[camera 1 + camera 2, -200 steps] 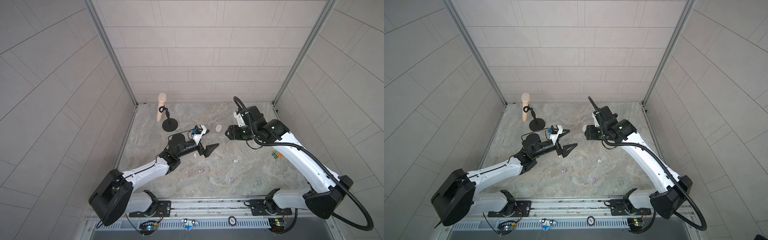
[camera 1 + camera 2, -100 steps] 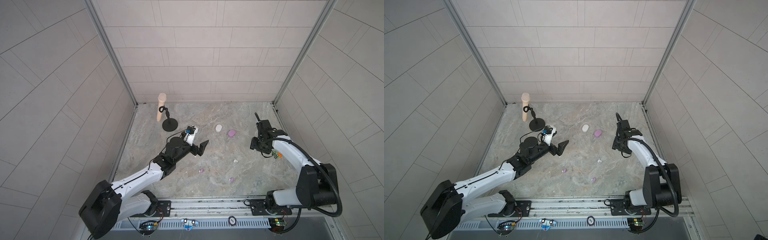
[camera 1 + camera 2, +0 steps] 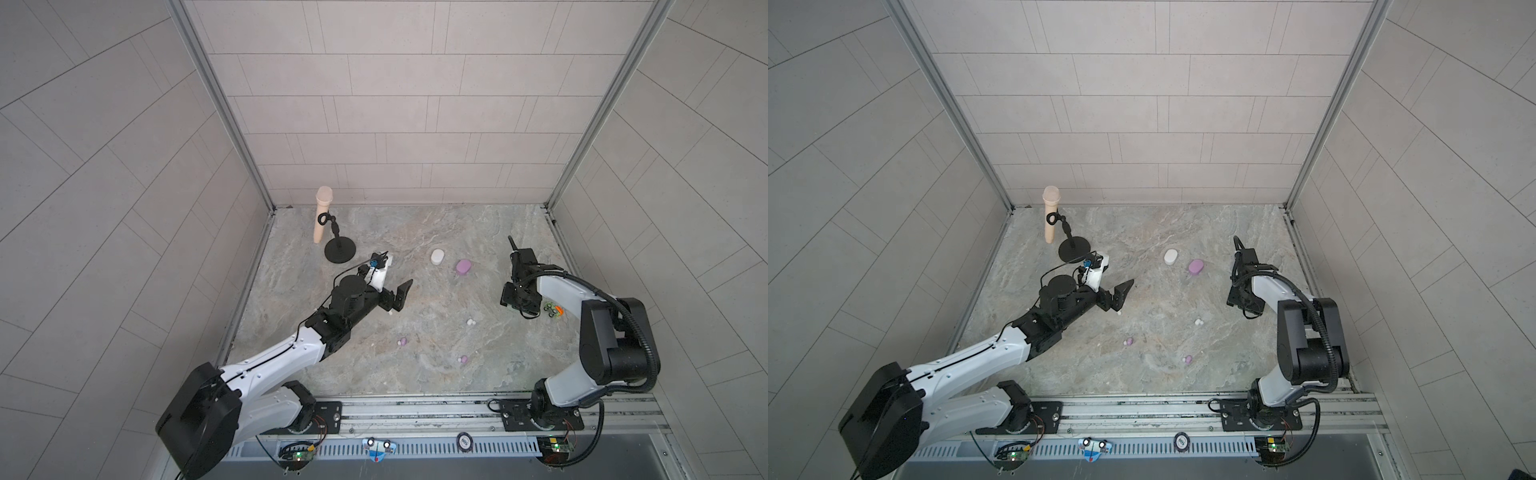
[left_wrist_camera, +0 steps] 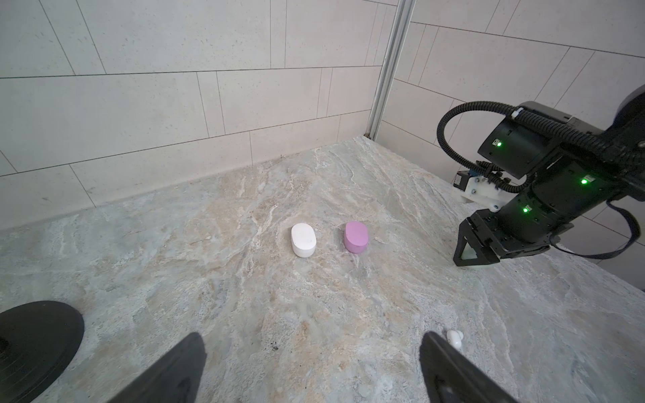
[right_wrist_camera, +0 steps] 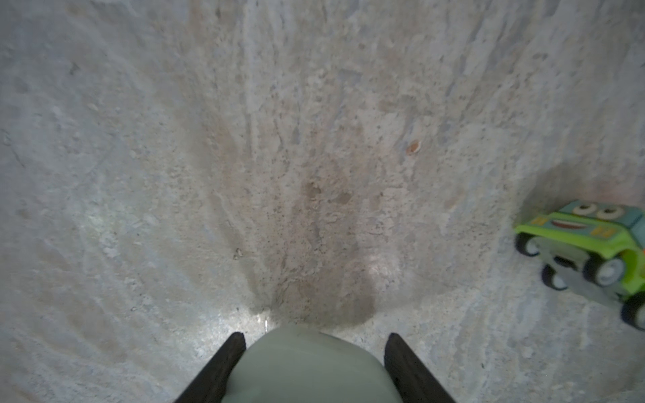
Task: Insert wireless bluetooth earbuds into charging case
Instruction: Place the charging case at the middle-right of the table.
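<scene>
My right gripper (image 5: 314,336) is shut on a mint green charging case (image 5: 307,366) and points down at the table's right side (image 3: 516,301). A white case (image 3: 436,256) and a lilac case (image 3: 463,267) lie closed at the back middle. My left gripper (image 3: 397,297) stands open and empty, low over the table. One white earbud (image 4: 454,337) lies just outside one of its fingers. A white earbud pair (image 3: 470,321) and two lilac earbuds (image 3: 402,341) (image 3: 462,359) lie toward the front. No mint green earbuds show.
A beige microphone (image 3: 323,214) on a black stand (image 3: 340,250) is at the back left, close behind my left wrist. A green toy car (image 3: 552,308) sits right beside my right gripper. Tiled walls close in three sides of the table.
My right arm has drawn back from the table's middle to the right side, uncovering the lilac case. My left arm has pulled back a little toward the front left, jaws still open.
</scene>
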